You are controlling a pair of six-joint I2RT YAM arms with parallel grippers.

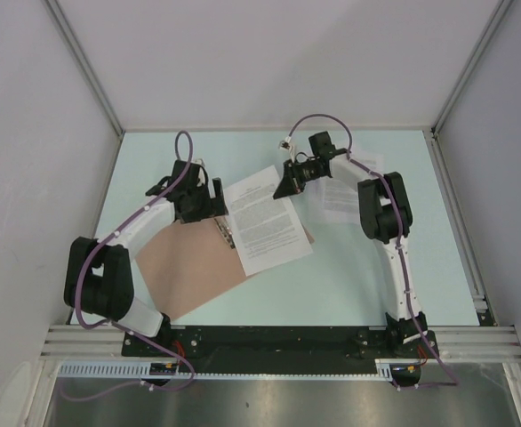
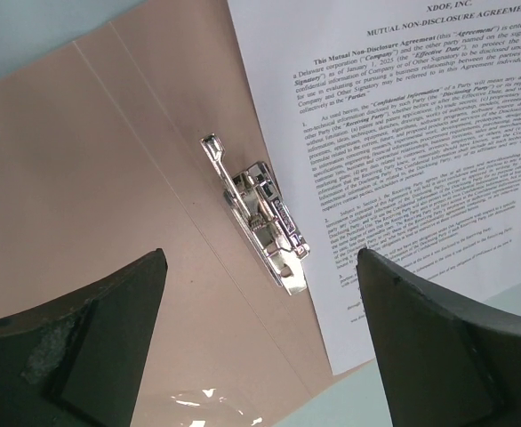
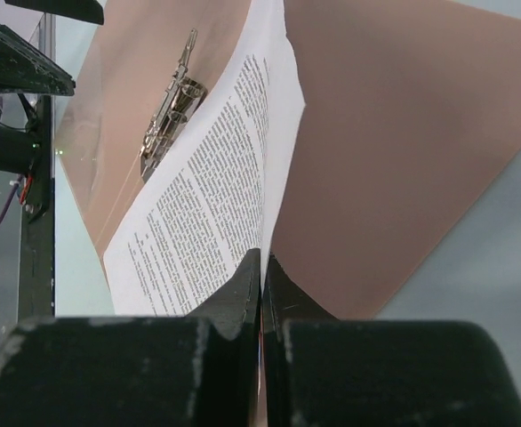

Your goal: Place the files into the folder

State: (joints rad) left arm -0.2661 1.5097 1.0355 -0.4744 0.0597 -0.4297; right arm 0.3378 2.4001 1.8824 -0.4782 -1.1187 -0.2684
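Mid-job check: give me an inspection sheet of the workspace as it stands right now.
Surface: pale table, flat.
Job's things: folder lies open, metal clip at its hinge; printed sheet lies on its right half; second sheet on the table under the right arm.
Clutter: nothing seen.
Grippers: left pincer open above the clip, holding nothing; right pincer shut on the printed sheet's edge.
Cables: purple cables loop along both arms, clear of the papers.
Surroundings: white walls on three sides.

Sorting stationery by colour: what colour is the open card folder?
The thin card folder is plain salmon-brown; left wrist view.
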